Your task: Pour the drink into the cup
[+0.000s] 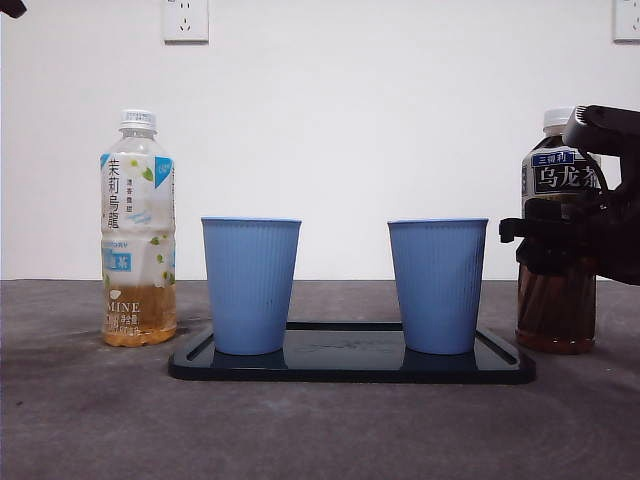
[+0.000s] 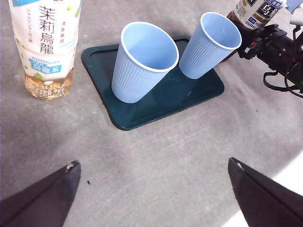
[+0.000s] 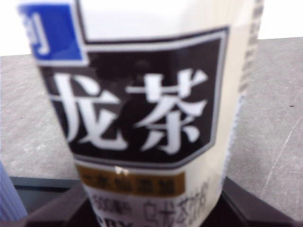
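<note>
The drink, a dark oolong tea bottle [image 1: 557,300] with a white cap, stands upright on the table at the right. My right gripper [image 1: 560,235] is shut on its labelled middle; in the right wrist view the label [image 3: 142,109] fills the picture, with a jaw pressed to each side. Two empty blue cups, one left [image 1: 250,285] and one right [image 1: 438,285], stand on a dark tray [image 1: 350,365]. The right cup is beside the held bottle. My left gripper [image 2: 152,162] hangs open above bare table, nearer than the tray [image 2: 156,106].
A pale jasmine tea bottle [image 1: 138,240], about a quarter full, stands left of the tray. A white wall with sockets closes the back. The left arm shows only as a black tip [image 1: 12,8] in the top corner.
</note>
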